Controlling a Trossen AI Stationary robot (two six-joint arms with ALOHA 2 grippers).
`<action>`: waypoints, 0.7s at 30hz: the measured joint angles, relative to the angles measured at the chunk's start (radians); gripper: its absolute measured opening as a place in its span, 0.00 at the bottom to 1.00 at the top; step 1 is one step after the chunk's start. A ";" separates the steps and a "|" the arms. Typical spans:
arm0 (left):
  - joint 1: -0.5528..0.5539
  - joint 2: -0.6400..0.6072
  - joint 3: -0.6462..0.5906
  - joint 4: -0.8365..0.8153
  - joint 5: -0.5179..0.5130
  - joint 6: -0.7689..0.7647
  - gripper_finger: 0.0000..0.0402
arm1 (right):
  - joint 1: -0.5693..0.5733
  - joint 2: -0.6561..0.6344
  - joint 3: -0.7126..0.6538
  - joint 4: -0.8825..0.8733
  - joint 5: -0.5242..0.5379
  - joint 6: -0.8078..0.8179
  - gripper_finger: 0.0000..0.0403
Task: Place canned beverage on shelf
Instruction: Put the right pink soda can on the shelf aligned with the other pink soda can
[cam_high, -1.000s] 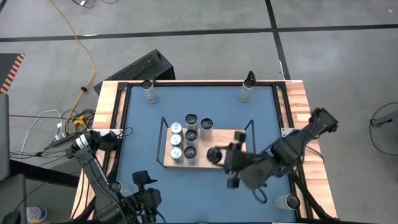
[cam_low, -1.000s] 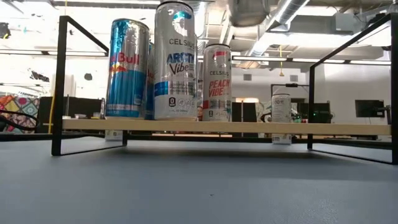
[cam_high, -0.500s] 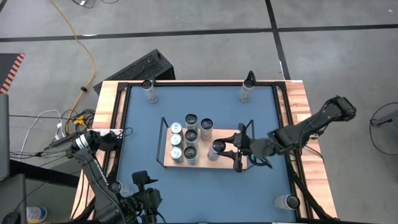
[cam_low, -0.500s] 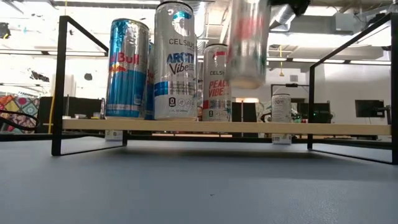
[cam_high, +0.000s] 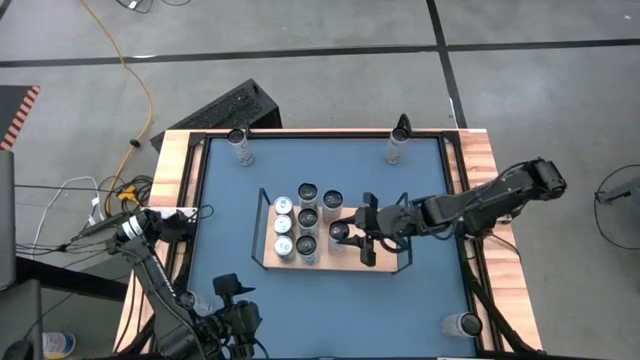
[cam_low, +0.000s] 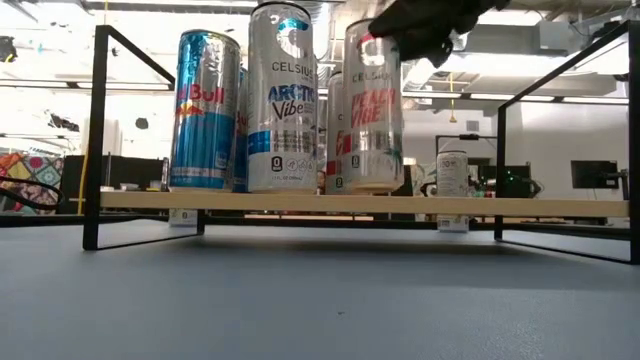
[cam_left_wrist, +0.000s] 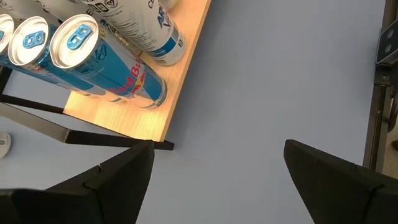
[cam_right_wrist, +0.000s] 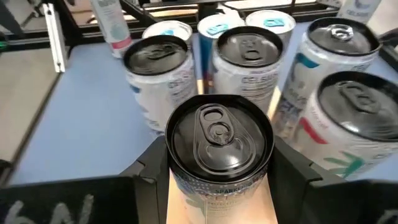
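Can (cam_high: 340, 232) upright, base just above or touching shelf (cam_high: 380, 262) board, at 3 o'clock of can cluster (cam_high: 300, 220); contact unclear.
Right gripper (cam_high: 352, 236) clamped on can near top, fingers (cam_right_wrist: 292, 168) either side of body.
Judgement: thin alu wall, rigid if full, dents if squeezed; smooth, slippery. Grip mid-to-upper body, keep vertical.
Neighbour cans close, could topple.
Left gripper (cam_left_wrist: 217, 168) wide, empty, parked at 7 o'clock over tabletop (cam_high: 300, 310).
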 joint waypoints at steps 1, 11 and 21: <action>0.000 0.000 0.000 -0.001 0.000 0.000 0.86 | 0.000 -0.001 0.000 0.003 0.005 -0.012 0.45; 0.003 0.000 0.000 -0.004 -0.015 0.000 0.86 | -0.030 0.011 -0.007 0.039 -0.012 -0.054 0.46; 0.007 0.000 0.000 -0.003 -0.019 0.000 0.86 | -0.072 0.049 -0.010 0.077 -0.052 -0.072 0.48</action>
